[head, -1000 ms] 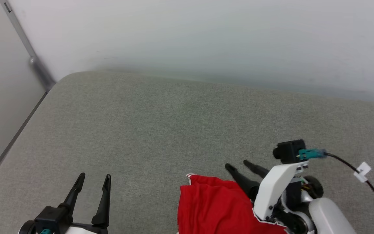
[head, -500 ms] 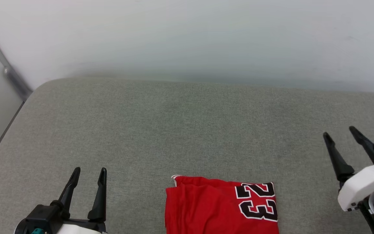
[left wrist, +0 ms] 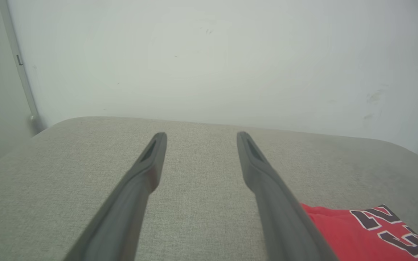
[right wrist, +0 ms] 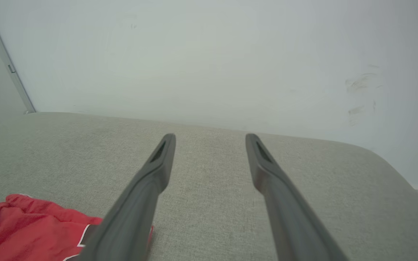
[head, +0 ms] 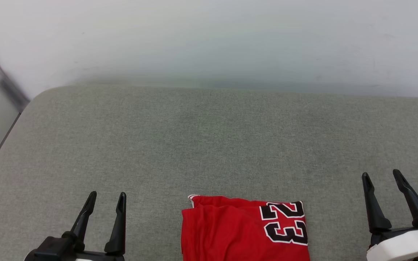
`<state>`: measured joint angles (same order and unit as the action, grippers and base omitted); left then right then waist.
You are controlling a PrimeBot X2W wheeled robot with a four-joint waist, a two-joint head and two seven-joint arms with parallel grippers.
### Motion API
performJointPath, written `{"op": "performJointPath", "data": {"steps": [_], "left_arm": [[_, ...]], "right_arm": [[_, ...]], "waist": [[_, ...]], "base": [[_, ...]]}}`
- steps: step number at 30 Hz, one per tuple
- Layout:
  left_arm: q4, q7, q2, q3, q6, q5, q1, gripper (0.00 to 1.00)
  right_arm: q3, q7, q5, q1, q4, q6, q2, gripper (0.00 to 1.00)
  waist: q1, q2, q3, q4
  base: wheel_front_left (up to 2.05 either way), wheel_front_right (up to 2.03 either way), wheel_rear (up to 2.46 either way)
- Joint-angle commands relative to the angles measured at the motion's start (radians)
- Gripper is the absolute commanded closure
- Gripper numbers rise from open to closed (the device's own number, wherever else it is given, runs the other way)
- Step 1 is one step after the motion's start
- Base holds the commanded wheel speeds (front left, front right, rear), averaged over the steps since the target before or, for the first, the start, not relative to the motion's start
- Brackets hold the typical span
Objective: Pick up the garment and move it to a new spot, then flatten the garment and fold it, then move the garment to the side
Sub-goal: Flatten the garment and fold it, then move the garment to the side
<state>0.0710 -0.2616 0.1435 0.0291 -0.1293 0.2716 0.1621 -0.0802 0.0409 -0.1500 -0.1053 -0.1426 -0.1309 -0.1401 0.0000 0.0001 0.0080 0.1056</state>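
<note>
The garment (head: 227,232) lies folded into a red rectangle at the near middle of the grey cushioned surface, a black-and-white "23" on its right part. It also shows as the garment (left wrist: 361,232) at lower right of the left wrist view and the garment (right wrist: 31,228) at lower left of the right wrist view. My left gripper (head: 106,197) stands open to its left, apart from it, nothing between the fingers. Off to the garment's right my right gripper (head: 381,175) is open and empty too, clear of the cloth.
The grey cushioned surface (head: 209,145) stretches back to a pale wall (head: 209,40). Its left edge (head: 9,137) drops beside a side wall with a metal strip. Bare cushion lies ahead of both grippers.
My right gripper has left the garment and swung out to the right, uncovering the number print. The camera has shifted, so the whole scene sits differently. The left gripper keeps its pose.
</note>
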Motion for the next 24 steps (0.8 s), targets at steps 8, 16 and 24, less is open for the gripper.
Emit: {"op": "performJointPath", "data": {"steps": [8,16,24], "left_arm": [[-0.003,-0.005,-0.01,0.014,-0.002,-0.03,-0.001,0.0],[-0.006,-0.005,-0.006,0.023,-0.002,-0.038,-0.006,0.0],[-0.012,-0.005,-0.004,0.038,-0.002,-0.042,-0.018,0.0]], "right_arm": [[-0.006,0.035,0.006,-0.013,-0.004,0.0,0.046,0.0],[-0.008,0.021,-0.004,-0.016,-0.002,0.0,0.056,0.0],[0.015,-0.233,-0.059,-0.04,-0.012,0.0,0.058,0.0]], "waist": [[0.0,-0.0001,-0.009,0.011],[0.0,-0.0001,-0.014,0.011],[0.0,-0.0001,0.003,0.015]], "base": [[0.0,0.0,0.0],[0.0,0.0,0.0],[0.0,0.0,0.0]]}}
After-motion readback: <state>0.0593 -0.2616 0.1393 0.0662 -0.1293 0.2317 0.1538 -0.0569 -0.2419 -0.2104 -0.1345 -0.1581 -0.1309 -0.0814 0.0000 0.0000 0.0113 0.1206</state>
